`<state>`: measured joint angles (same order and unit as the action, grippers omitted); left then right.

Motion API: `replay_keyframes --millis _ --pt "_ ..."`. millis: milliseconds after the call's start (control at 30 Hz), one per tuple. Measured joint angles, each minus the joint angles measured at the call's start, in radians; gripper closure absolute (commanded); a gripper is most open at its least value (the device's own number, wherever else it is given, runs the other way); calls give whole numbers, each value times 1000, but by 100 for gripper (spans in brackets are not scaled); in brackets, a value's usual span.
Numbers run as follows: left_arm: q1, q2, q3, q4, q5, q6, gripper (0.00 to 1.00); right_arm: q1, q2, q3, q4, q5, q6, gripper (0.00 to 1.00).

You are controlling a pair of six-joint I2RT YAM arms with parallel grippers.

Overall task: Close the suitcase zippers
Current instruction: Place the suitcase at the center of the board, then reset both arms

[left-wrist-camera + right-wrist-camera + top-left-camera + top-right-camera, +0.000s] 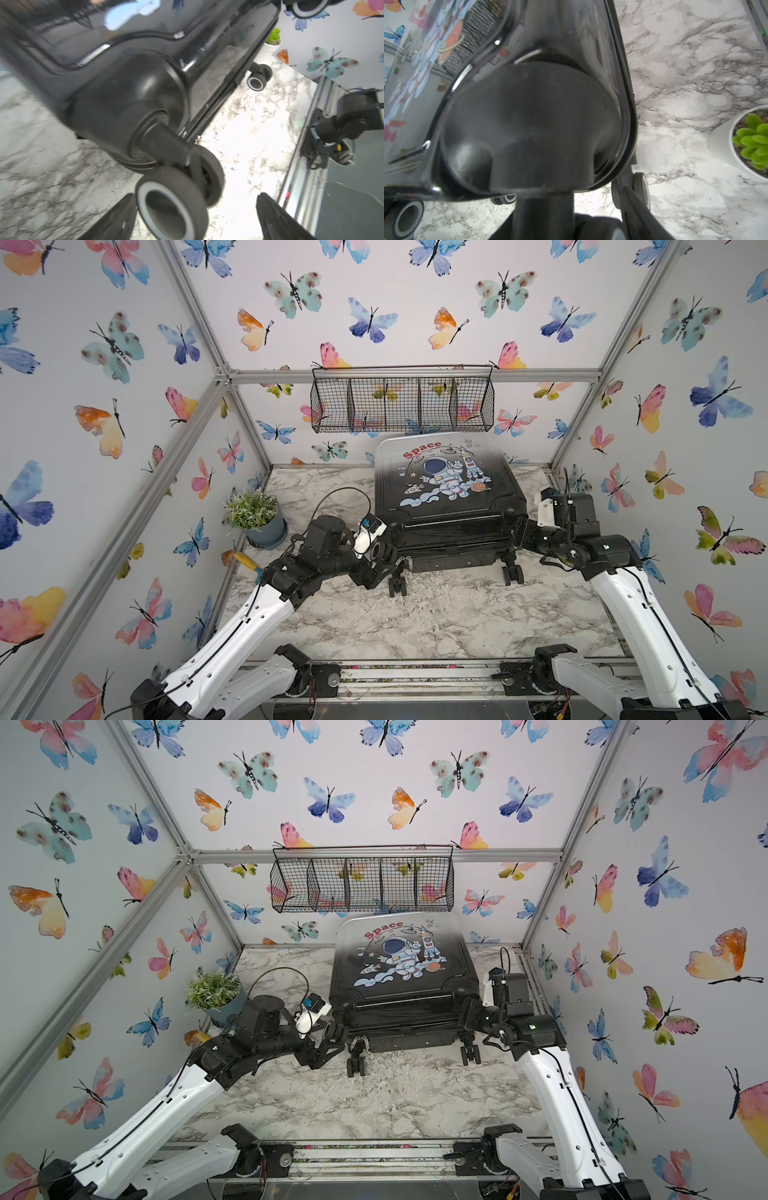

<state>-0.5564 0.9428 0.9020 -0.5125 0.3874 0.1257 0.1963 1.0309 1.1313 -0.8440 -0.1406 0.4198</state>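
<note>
potted plant (pixel 255 514) stands at the left of the bench (pixel 436 614), apart from the work. left hand (pixel 384 570) lies low at the near left corner of the suitcase (pixel 449 489); in the left wrist view its fingers (pixel 116 218) are spread wide, released, to either side of a caster wheel (pixel 172 205) without clasping it. the suitcase lies flat at the rear centre of the bench, printed lid up, wheels toward the arms, shell halves together. the zippers (pixel 457 546) show as a dark band along the seam; how far they are drawn cannot be told. right hand (pixel 520 531) rests against the near right corner; whether it clasps anything cannot be told. judged step: left hand free between pulls. the next move likely calls for finding a small dark pull on the seam and pinching it while the case is steadied. legible: red lettering (pixel 422 449), "space"; smaller print is unreadable.
</note>
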Motion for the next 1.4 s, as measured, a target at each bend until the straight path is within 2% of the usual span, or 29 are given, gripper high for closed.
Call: replay_keyframes --millis 167,333,467,533,567,633,667,700,733,833,933,1100,1233,1333,1400 --pt "103 -79 -20 -42 8 14 7 2 -21 -55 -1 -4 -41 97" --pt "273 -123 -21 -48 22 21 6 1 -68 -174 32 -33 -85 97" --pt "330 -101 -16 -33 -28 23 6 -1 -127 -243 107 -74 -106 94" --pt "351 -72 -15 -8 -61 18 5 -3 -152 -288 145 -91 -116 88" --pt "364 -58 -15 5 -77 14 5 -6 -161 -302 160 -100 -118 82" --pt "393 -25 -16 36 -115 4 5 -8 -181 -327 194 -112 -124 58" --pt "408 -8 -16 52 -132 -3 5 -8 -187 -335 203 -116 -126 37" --pt "425 13 -16 72 -153 -11 5 -8 -188 -335 204 -117 -127 10" --pt "439 27 -18 91 -171 -19 4 -7 -189 -333 201 -133 -141 2" --pt "467 71 -26 140 -217 -40 3 10 -167 -298 143 -150 -170 2" --pt "478 113 -26 178 -269 -48 1 14 -151 -182 88 -113 -176 2" --pt "492 174 -27 224 -359 -62 2 14 -124 81 43 18 -209 2" --pt "511 196 -48 288 -417 -91 2 10 -77 152 111 130 -247 2" --pt "515 219 -80 350 -447 -121 2 -52 14 140 212 150 -256 2" --pt "515 238 -117 410 -485 -151 2 -162 92 97 328 117 -241 2"
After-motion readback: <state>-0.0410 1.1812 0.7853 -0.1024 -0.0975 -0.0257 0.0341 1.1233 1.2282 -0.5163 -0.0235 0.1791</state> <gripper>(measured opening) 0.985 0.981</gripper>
